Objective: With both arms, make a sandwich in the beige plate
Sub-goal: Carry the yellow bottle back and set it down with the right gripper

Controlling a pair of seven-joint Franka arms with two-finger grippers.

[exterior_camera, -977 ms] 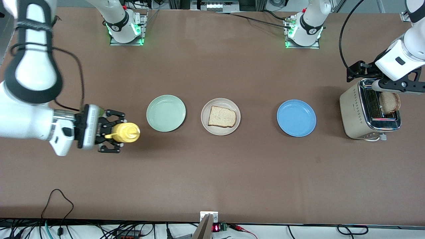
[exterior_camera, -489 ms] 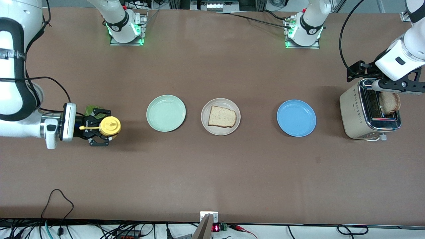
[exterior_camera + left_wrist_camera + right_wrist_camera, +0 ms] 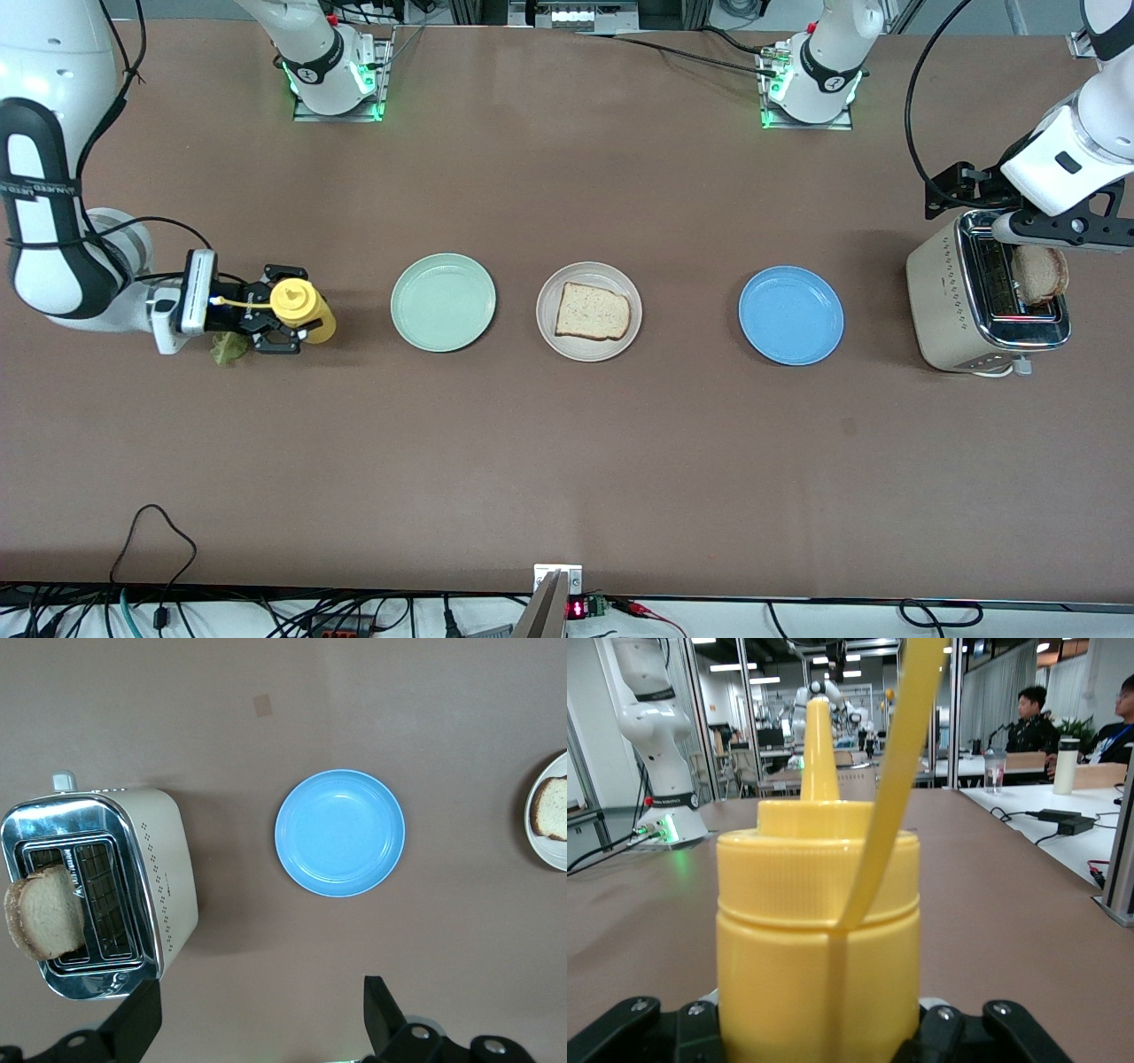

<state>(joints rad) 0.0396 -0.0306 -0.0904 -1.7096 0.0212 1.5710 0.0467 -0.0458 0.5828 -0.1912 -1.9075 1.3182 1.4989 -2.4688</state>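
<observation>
Bread slice (image 3: 593, 311) flat on round matte beige plate (image 3: 549, 339); right gripper (image 3: 282, 319) clamping ribbed yellow bottle (image 3: 301, 307); left gripper (image 3: 257, 1023) spread wide over toaster (image 3: 957, 306)

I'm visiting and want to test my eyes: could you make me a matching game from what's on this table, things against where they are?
Things:
1. bread slice
2. toasted slice
3. yellow bottle
4. blue plate

Places:
A. in the right claw
B. bare, between beige plate and toaster
C. on the beige plate
D. in the toaster, under the open left claw

Pairs: 1-C, 2-D, 3-A, 4-B
</observation>
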